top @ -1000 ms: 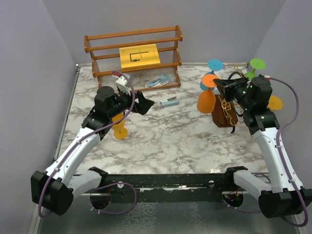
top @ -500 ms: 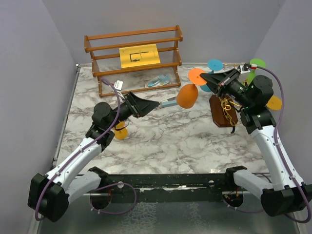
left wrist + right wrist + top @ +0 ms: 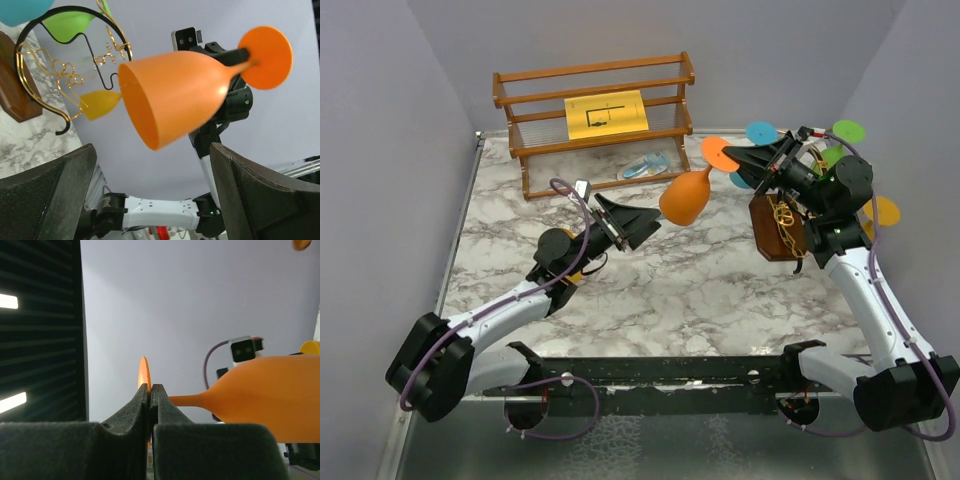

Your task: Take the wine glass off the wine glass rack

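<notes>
Right end effector (image 3: 738, 160) pinched shut on the flat foot of the orange plastic wine glass (image 3: 685, 197). The bowl juts toward 8 o'clock, clear of the dark wooden-block rack with curly gold wire arms (image 3: 780, 238). Left end effector (image 3: 642, 222) spread wide, facing the bowl; likely a handover. Open marbled surface (image 3: 670, 290) at 6 o'clock.

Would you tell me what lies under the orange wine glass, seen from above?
Around the orange wine glass, marble table shows, with the open left tool beside the bowl. The spot directly beneath is hidden.
</notes>
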